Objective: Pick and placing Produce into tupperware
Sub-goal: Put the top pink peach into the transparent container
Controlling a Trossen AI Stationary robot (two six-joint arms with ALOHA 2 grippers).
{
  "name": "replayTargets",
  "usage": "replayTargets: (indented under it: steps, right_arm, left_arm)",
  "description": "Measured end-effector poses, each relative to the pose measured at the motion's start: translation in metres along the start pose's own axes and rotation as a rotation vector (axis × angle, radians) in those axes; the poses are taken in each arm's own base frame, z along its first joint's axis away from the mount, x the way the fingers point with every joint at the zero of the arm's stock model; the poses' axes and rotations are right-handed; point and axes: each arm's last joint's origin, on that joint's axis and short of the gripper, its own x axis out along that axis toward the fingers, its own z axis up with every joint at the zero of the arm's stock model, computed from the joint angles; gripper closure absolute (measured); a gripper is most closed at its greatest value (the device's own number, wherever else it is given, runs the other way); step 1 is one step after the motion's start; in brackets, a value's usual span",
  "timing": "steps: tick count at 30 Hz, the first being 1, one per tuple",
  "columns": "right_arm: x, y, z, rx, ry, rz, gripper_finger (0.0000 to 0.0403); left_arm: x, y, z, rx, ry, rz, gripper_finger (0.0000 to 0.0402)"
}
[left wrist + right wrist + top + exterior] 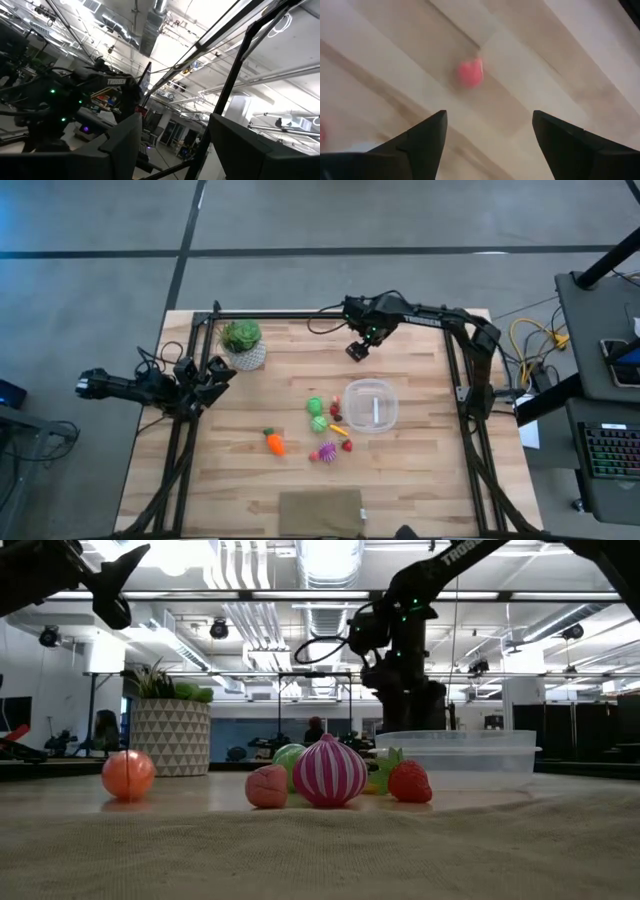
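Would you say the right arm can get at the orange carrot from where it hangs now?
Probably yes. The right hand hangs open and empty above the far side of the table, and the carrot lies apart from the other pieces with bare wood around it, so nothing seems to block a descent.

A light wooden table (420, 470) is being occupied by a clear tupperware, scattered produce, a plant pot and a cloth.

The tupperware (371, 405) is being seen just in front of the right gripper (356, 350), with green balls (317, 413), small red pieces (336, 411), a yellow piece (339, 429), a magenta bunch (327, 451) and the carrot (274, 442) lying to the left of it. The white plant pot (244, 347) is being kept beside the left gripper (213, 376). A tan cloth (320, 512) is being laid at the front edge.
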Motion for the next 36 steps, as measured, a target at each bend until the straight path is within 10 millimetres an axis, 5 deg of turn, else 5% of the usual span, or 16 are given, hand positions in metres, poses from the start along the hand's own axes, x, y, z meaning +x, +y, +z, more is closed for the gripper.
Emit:
replayTargets:
  steps: [8, 19, 36]
  right_arm:
    - [0.03, -0.007, 0.014, 0.047, 0.089, 0.074, 0.0128]
    - [0.042, -0.001, 0.037, -0.015, 0.083, 0.077, 0.0128]
    - [0.059, 0.003, 0.03, -0.044, 0.16, 0.06, 0.0165]
  left_arm:
    - [0.0, 0.0, 0.0, 0.0, -0.001, 0.0, 0.0183]
    - [0.0, 0.0, 0.0, -0.001, -0.002, 0.0, 0.0183]
    - [0.0, 0.0, 0.0, 0.0, -0.001, 0.0, 0.0183]
